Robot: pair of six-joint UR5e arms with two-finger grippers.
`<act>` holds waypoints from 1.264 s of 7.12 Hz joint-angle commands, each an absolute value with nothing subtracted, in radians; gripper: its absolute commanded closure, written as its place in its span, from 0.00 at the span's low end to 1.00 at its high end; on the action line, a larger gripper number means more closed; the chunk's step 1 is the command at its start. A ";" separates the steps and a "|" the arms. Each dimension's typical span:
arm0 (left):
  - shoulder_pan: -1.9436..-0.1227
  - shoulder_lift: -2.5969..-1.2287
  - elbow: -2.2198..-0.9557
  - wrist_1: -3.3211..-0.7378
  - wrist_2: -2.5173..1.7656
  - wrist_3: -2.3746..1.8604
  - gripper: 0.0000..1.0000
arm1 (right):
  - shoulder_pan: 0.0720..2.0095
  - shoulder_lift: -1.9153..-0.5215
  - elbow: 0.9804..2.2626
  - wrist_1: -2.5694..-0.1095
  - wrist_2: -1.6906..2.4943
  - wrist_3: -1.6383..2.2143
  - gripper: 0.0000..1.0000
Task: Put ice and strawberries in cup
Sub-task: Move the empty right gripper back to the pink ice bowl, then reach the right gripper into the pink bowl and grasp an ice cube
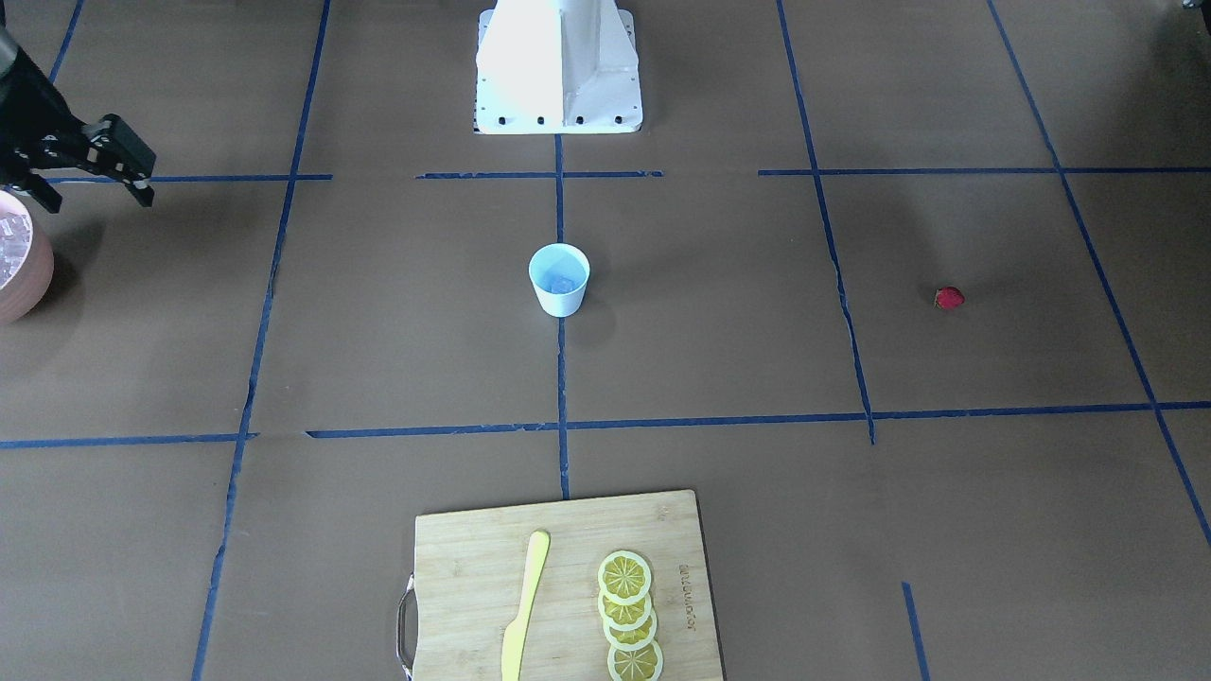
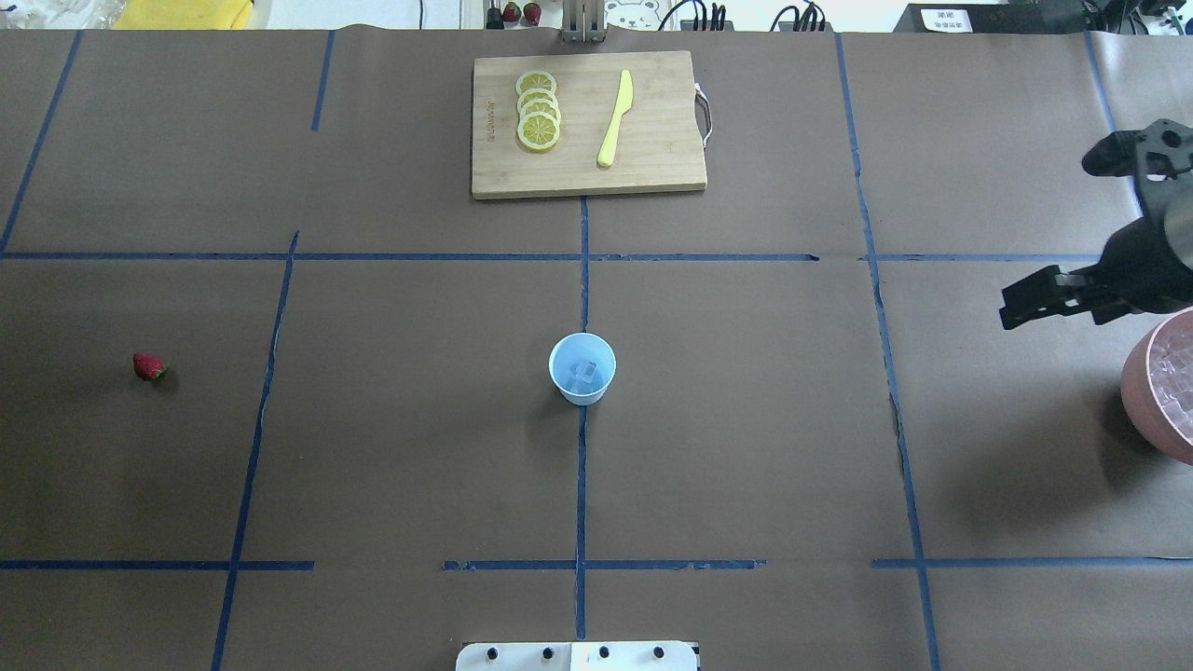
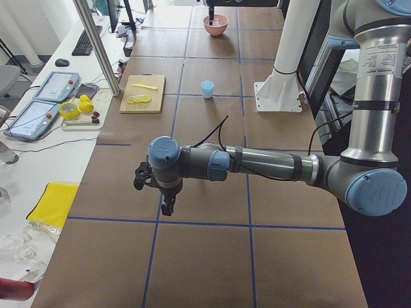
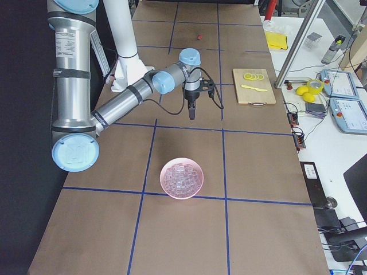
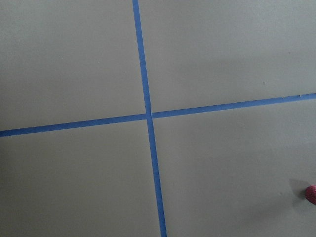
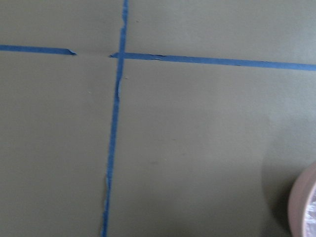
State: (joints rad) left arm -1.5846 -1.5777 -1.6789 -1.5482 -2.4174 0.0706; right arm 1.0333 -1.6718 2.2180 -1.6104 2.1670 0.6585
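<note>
Upright cup [image 2: 580,395] at mid-table [image 2: 401,419], ice [image 2: 585,370] inside. Strawberry [image 2: 147,366] lies well apart, on the robot's left. Left pincer [image 3: 166,206] and right pincer [image 2: 1016,312]: both open. Likely risks: an off-centre pinch rolls the round strawberry away; a low release nudges and tips the light cup.

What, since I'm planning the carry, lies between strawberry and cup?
Overhead view: only bare table paper and one blue tape line between the strawberry and the cup.
</note>
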 commanded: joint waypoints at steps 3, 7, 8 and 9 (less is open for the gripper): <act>-1.585 -1.574 -1.698 -1.548 -2.418 0.071 0.00 | 1.235 -1.854 2.088 -1.546 2.264 0.315 0.01; -1.585 -1.574 -1.700 -1.548 -2.418 0.071 0.00 | 1.247 -1.853 1.903 -1.412 2.260 0.256 0.01; -1.585 -1.574 -1.700 -1.548 -2.418 0.071 0.00 | 1.247 -1.853 1.863 -1.404 2.253 0.258 0.01; -1.585 -1.574 -1.700 -1.549 -2.418 0.071 0.00 | 1.246 -1.852 1.835 -1.375 2.238 0.256 0.01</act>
State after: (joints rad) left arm -1.5846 -1.5738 -1.6996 -1.5481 -2.4176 0.0706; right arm 1.2464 -1.8528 1.8767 -1.4066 2.2521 0.2577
